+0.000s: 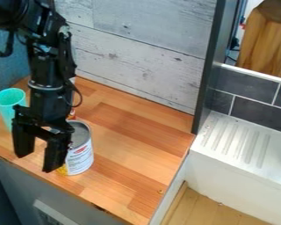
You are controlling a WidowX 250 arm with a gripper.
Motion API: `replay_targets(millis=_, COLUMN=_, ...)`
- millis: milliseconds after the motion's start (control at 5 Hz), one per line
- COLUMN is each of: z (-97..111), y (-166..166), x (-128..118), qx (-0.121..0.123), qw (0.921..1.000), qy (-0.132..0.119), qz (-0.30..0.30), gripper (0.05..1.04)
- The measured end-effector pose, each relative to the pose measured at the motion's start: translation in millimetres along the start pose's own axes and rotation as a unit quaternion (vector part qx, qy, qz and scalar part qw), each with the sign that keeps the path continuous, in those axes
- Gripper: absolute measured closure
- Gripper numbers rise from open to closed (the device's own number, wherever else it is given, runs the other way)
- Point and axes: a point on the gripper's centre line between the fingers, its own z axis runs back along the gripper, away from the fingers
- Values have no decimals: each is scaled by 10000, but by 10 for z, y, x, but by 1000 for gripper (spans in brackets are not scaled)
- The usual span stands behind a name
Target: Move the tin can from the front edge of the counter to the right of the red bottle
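The black gripper (35,159) hangs at the left of the wooden counter, its two fingers apart with nothing between them. Right beside its right finger stands a can (80,154) with a white and yellow label and a grey top, partly hidden by the gripper. Behind the gripper, to the left, a mint-green cup (9,103) stands upright with its open rim facing up. A small red and white item (71,115) shows between the arm and the can, mostly hidden.
The wooden counter (137,141) ends at a front edge and a right edge. A grey plank wall (140,48) rises behind it, with a dark vertical post (210,66) at its right end. Farther right are a white ridged drainboard (236,140) and dark tiles (257,113).
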Motion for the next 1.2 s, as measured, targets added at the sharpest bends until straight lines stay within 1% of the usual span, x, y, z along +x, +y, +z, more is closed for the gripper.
replay_targets(millis=200, z=7, y=4, x=158, qx=121, qw=9995, qy=-272, qz=39, gripper=81)
replay_targets(millis=400, z=7, y=-11, x=320, qx=194, qw=9991, qy=-369, qz=-8, gripper=81)
replay_targets(millis=600, z=17, y=-47, x=452, qx=266, qw=9988, qy=-401, qz=-32, gripper=81)
replay_targets(millis=800, z=187, y=-90, x=694, qx=157, qw=9976, qy=-666, qz=-69, gripper=81)
replay_targets(millis=1000, z=340, y=-130, x=931, qx=110, qw=9959, qy=-885, qz=-156, gripper=81)
replay_targets(millis=1200, z=486, y=-122, x=1095, qx=82, qw=9944, qy=-1036, qz=-171, gripper=81)
